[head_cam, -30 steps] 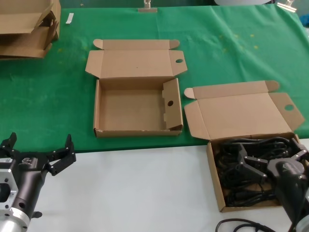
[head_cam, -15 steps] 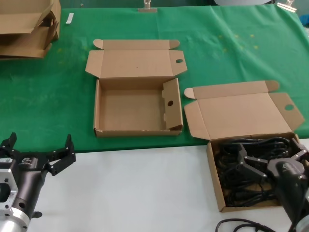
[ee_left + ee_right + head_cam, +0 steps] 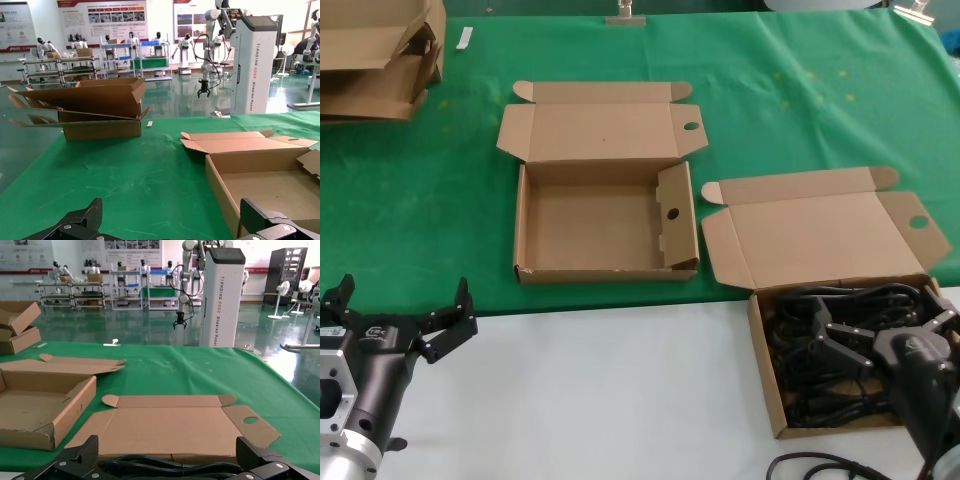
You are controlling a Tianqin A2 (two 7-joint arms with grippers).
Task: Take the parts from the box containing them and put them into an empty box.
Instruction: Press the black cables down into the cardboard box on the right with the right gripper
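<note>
The parts (image 3: 815,385) are black power cords bundled inside the box containing them (image 3: 766,370), at the right on the white table, its lid (image 3: 820,235) laid open on the green cloth. My right gripper (image 3: 883,318) hangs open just above the cords, touching nothing. In the right wrist view the cords (image 3: 165,467) lie between the spread fingers of the right gripper (image 3: 167,447). The empty box (image 3: 605,225) sits open at the centre of the green cloth. My left gripper (image 3: 404,295) is open and empty at the near left. It (image 3: 171,210) faces the bare green cloth left of the empty box.
A pile of open cardboard boxes (image 3: 375,55) lies at the far left corner; the left wrist view shows the pile (image 3: 95,110) too. A loose black cable (image 3: 820,465) lies on the white table at the near right edge.
</note>
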